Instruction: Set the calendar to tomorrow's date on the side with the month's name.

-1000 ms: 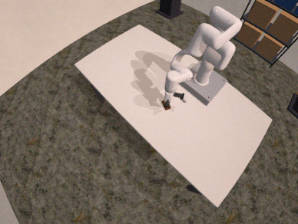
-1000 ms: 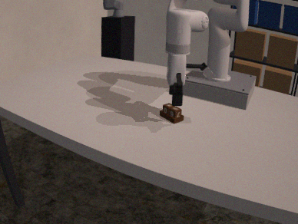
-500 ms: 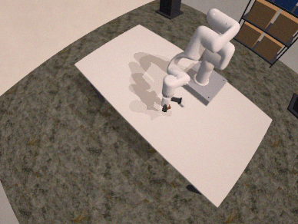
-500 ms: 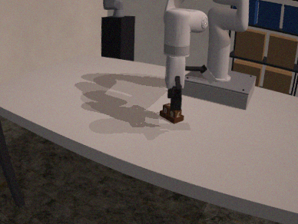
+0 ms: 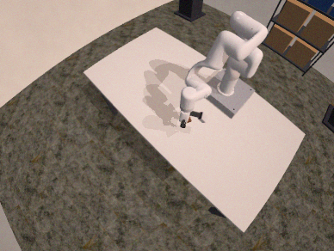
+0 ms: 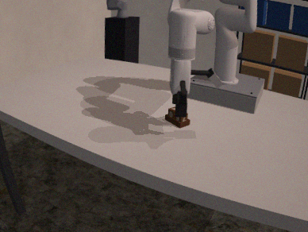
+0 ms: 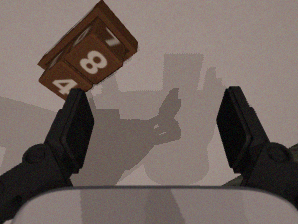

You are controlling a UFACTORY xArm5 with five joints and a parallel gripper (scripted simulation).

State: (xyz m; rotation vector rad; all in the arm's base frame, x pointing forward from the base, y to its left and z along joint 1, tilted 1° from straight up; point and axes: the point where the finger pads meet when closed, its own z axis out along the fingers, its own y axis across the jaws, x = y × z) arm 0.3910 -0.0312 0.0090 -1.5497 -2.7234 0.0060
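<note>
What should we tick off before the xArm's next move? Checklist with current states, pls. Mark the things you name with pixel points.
1. Gripper [image 5: 187,122] [image 6: 181,105] [image 7: 154,104] open: ok, fingers wide apart, nothing between them.
2. Calendar tray [image 6: 177,122] [image 7: 71,35] on the table [image 5: 228,163] [image 6: 222,159] [image 7: 145,30]: ok.
3. Both cubes in the tray, side by side: ok, the 8-face cube [image 7: 94,60] beside the 4-face cube [image 7: 64,82].
4. Cubes centred between the fingers in the wrist view: not ok, they sit off toward the upper left.
5. Month name readable: cannot tell, that side is not legible.
</note>
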